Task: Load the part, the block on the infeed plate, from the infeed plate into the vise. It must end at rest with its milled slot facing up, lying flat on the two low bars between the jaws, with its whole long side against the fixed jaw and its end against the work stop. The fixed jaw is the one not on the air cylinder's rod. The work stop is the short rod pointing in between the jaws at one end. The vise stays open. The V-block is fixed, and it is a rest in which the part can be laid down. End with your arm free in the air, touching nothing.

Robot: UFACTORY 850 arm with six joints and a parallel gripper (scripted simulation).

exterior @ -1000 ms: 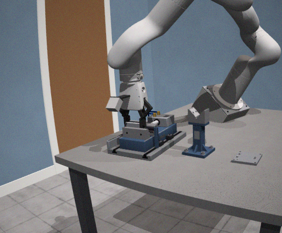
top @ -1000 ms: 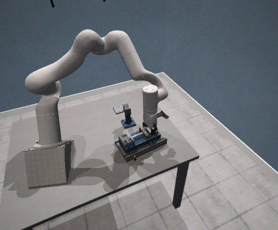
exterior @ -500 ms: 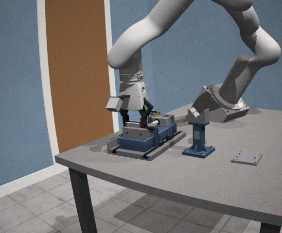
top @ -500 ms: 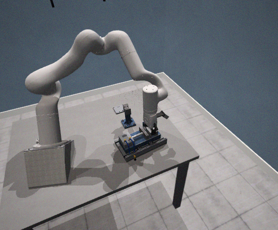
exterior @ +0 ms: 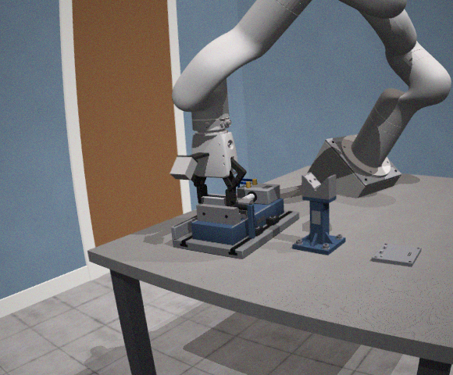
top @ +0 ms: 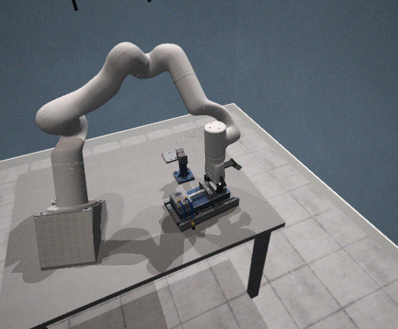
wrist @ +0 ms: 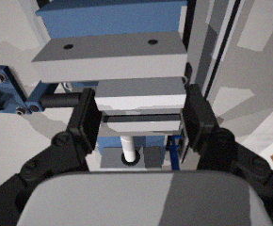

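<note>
The vise (top: 199, 202) (exterior: 219, 232) (wrist: 110, 21) is blue and gray; the end effector's fingers (exterior: 230, 197) are black.

Arm, one (top: 189, 88) (exterior: 234, 52): off-white, smooth, rounded tubular links with bulbous elbows and thin seam lines. Above the jaws (top: 215, 184) (exterior: 215, 194) (wrist: 141, 121): a cylindrical wrist, flat-capped, small dark screws in the cap; a pale tapered housing with screw holes. Beside the jaws: a boxy grey piece on a dark bracket. Jaws: black, jointed linkages, round pivots, flat rectangular pads (wrist: 86, 121).
</note>
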